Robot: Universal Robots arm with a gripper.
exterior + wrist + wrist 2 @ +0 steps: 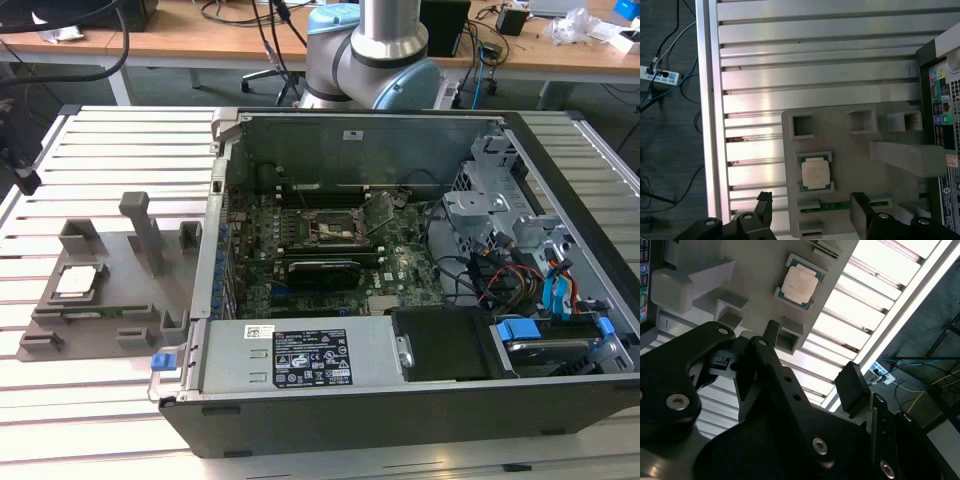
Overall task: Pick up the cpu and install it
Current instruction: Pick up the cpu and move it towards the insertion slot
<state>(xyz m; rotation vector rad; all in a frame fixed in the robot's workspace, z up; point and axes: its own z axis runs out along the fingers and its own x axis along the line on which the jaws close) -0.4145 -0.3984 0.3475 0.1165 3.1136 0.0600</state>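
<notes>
The cpu (80, 282), a small square chip with a pale metal top, lies flat in a recess of the grey holder (110, 305) on the slatted table, at the exterior view's left of the computer case. Both wrist views look down on the cpu (816, 172) (799, 284) from well above. My gripper (812, 207) (812, 360) hangs open over the holder, apart from the chip, with nothing between its black fingers (764, 206). Inside the case, the motherboard (330, 262) carries the square black socket frame (330, 228).
The open computer case (300, 420) fills the table's middle and right, with drive cages and cables (520, 270) at its right end. A tall grey post (145, 228) and blocks rise from the holder. A small green board (378, 208) stands tilted by the socket. The table's edge (707, 125) drops to the floor with cables.
</notes>
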